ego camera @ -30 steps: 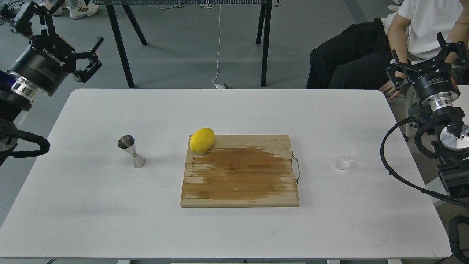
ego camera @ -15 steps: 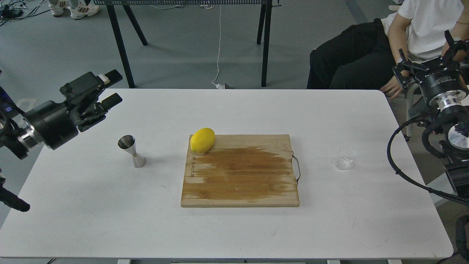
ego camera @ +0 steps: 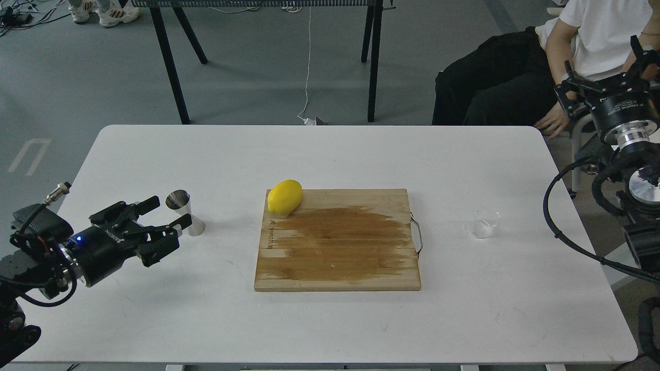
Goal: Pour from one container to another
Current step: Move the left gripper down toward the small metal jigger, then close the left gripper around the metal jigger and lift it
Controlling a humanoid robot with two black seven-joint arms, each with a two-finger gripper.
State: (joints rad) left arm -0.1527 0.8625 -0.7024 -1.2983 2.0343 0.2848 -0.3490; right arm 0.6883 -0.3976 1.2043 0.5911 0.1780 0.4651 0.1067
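The left gripper (ego camera: 166, 213) hangs with fingers spread beside the shiny steel hourglass-shaped jigger (ego camera: 184, 212) at the white table's (ego camera: 330, 330) left. The small clear glass cup (ego camera: 483, 223) stands far right; the right gripper (ego camera: 606, 69) gapes above the table's edge.

yellow lemon (ego camera: 284, 197), brown board (ego camera: 337, 240), white table (ego camera: 330, 154)

Not much we can actually read here — the light wooden cutting board (ego camera: 337, 242) has a burnt-in brand mark along its left edge, and our black right gripper (ego camera: 603, 69) carries small white lettering — both too tiny to make out.
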